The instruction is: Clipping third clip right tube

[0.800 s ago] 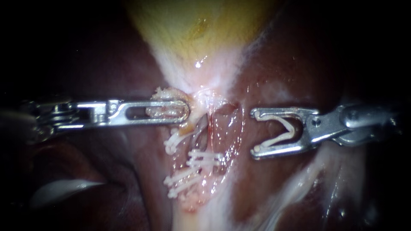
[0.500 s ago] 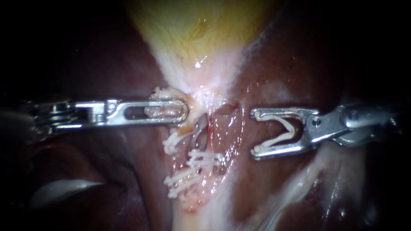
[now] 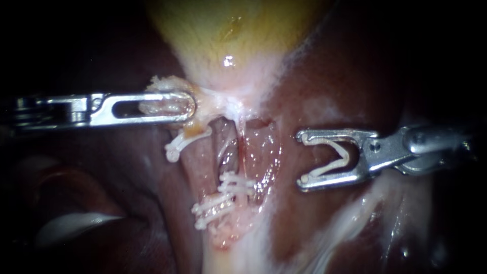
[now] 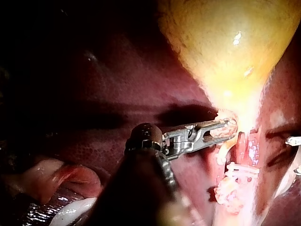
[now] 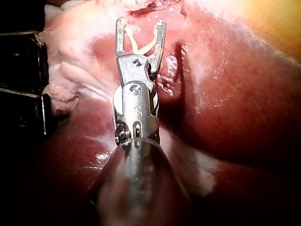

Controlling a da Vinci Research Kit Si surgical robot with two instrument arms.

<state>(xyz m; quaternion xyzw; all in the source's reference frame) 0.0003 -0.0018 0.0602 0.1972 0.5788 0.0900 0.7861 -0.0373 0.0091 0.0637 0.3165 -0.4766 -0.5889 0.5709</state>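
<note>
Dark red liver [image 3: 329,76] fills the field on every side, and the yellow gallbladder [image 3: 228,25] narrows down from the far edge to a pale neck at the centre. From the left edge comes the left instrument [image 3: 190,105], lying level, its slotted jaws clenched on a tuft of pale tissue [image 3: 154,105] just beside the gallbladder's neck; the tuft shows through the slot. Just below those jaws a single white clip [image 3: 177,144] sits aslant across the top of the left tube [image 3: 200,157]. Farther down that tube a lower pair of clips [image 3: 210,210] lies side by side. A dark gap opens between the two tubes, and just under it an upper pair of clips [image 3: 237,185] crosses toward the right tube [image 3: 256,152], a wet pink strand running down from the neck. Near the liver's right edge the right instrument [image 3: 301,159] points toward this tube but stands apart from it. Its jaws are spread wide and cradle an open clip [image 3: 335,161], one leg against each jaw, the clip's mouth facing the right tube with bare liver between them.
</note>
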